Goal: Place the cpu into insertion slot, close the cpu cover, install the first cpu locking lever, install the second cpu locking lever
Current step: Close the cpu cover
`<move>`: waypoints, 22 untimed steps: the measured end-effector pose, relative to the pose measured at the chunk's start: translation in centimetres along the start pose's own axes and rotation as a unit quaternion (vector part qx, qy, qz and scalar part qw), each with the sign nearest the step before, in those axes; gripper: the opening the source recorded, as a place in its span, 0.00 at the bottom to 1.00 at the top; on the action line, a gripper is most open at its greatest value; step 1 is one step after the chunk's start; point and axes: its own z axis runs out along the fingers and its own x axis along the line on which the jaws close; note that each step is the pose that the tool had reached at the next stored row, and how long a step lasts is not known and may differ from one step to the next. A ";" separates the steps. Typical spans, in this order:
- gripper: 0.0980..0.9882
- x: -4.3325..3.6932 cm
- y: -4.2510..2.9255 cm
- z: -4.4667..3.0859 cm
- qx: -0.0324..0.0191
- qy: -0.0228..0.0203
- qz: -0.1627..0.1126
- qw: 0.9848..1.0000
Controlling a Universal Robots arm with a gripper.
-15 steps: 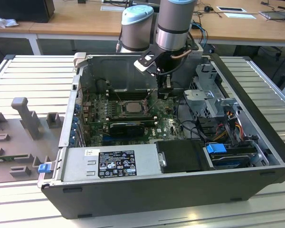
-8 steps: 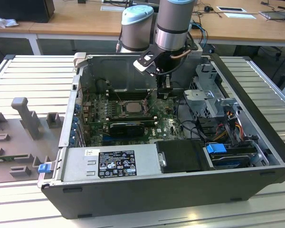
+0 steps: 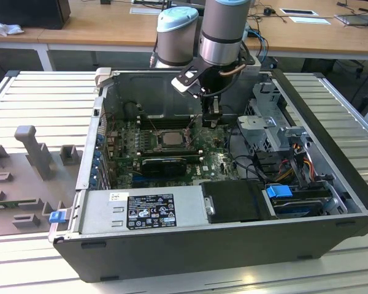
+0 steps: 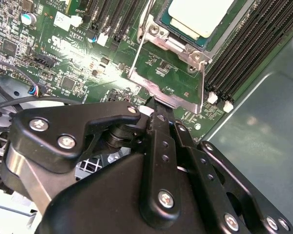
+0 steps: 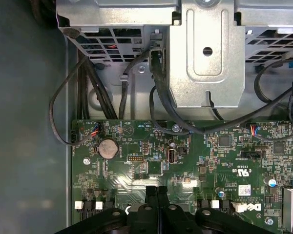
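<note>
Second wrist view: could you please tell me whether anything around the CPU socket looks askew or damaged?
Nothing looks damaged. The cpu lies flat and square in the insertion slot. The cpu cover is swung open beside it, not over the chip, with the shut gripper at its free edge.

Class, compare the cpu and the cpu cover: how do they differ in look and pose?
The cpu is a solid pale square; the cpu cover is a silvery open-centred frame. The cpu lies in the insertion slot; the cpu cover is swung open beside it. Both are square.
</note>
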 end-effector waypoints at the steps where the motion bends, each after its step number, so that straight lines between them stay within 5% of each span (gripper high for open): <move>1: 0.01 0.00 -0.01 0.00 0.000 0.000 0.000 1.000; 22: 0.01 0.00 -0.40 0.00 0.000 0.000 0.000 1.000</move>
